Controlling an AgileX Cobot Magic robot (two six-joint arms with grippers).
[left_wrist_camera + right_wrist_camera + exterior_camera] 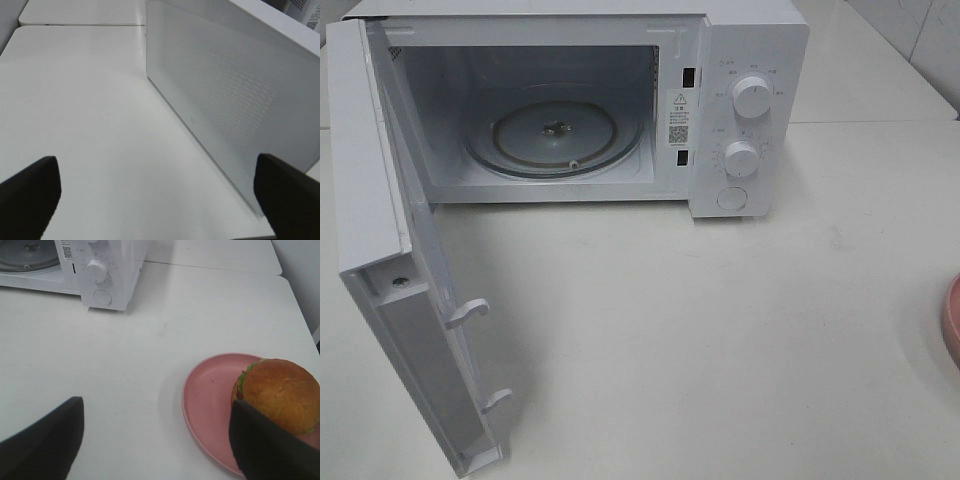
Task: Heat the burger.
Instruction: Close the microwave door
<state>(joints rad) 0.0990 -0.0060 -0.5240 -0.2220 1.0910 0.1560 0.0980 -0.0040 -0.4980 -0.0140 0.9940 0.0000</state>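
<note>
The burger (280,392), with a golden-brown bun and a green lettuce edge, sits on a round pink plate (210,400) in the right wrist view. Only the plate's rim (951,320) shows at the right edge of the exterior high view. My right gripper (155,445) is open and empty, a little before the plate, one finger (270,450) overlapping the burger's near side. My left gripper (155,195) is open and empty beside the outer face of the microwave door (230,110). The white microwave (570,110) stands at the back with its door (400,260) swung wide open and a glass turntable (557,135) inside.
The microwave's control panel with two knobs (752,96) and a round button (732,198) is on its right side. The open door juts forward over the left part of the white table (720,330). The table's right edge lies near the plate.
</note>
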